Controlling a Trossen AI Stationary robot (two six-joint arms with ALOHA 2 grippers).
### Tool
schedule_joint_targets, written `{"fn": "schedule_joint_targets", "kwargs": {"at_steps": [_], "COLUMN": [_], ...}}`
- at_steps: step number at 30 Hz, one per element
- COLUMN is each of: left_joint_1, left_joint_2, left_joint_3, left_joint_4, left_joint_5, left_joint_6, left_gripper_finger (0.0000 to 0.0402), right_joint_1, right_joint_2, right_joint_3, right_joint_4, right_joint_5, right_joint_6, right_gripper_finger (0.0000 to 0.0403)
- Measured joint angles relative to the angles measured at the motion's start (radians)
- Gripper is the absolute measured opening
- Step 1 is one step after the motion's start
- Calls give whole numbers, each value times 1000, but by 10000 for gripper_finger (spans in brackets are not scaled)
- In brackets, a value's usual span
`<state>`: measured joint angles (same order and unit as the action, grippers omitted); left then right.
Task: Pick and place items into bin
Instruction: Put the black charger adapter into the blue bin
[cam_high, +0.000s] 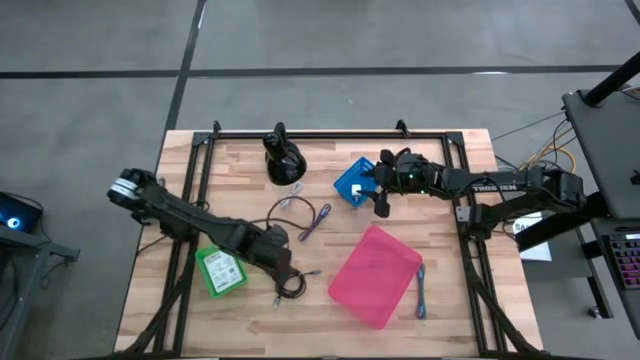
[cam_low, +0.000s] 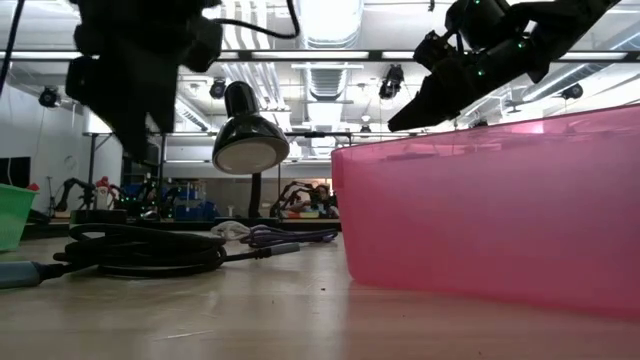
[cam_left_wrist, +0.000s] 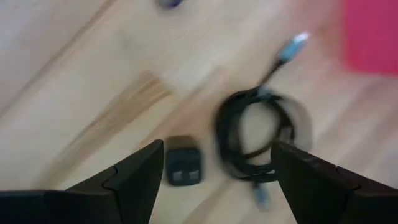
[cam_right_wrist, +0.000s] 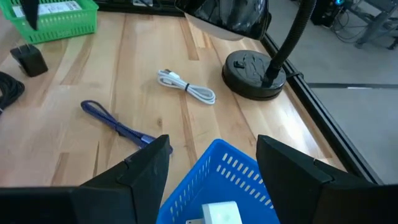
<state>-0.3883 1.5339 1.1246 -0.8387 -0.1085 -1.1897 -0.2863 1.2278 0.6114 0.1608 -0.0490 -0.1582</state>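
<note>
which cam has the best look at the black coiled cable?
Left wrist view: the black coiled cable lies nearly whole in view, partly behind the right-hand pincer finger. High view shows it small; low view edge-on; right wrist view only an edge.

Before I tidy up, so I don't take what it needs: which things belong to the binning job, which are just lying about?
Job: black coiled cable, purple cable, blue cable, white cable, dark block, pink bin, blue basket.
Lying about: black lamp, green basket.
</note>
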Motion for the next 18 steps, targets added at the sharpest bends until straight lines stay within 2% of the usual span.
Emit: {"fn": "schedule_joint_targets", "kwargs": {"at_steps": [4, 18], "left_joint_1": [-13, -48], "left_joint_2": [38, 112], "left_joint_3": [23, -4], "left_joint_4": [-91, -81], "left_joint_5": [3, 25], "left_joint_6": [-9, -35], "left_gripper_finger": [279, 279], "right_joint_1": [0, 0], "right_joint_2": [0, 0], "right_joint_3": [0, -1], "right_joint_4": [0, 0], "right_joint_5": [0, -1], "right_joint_6": [0, 1], "right_gripper_finger": [226, 226]}}
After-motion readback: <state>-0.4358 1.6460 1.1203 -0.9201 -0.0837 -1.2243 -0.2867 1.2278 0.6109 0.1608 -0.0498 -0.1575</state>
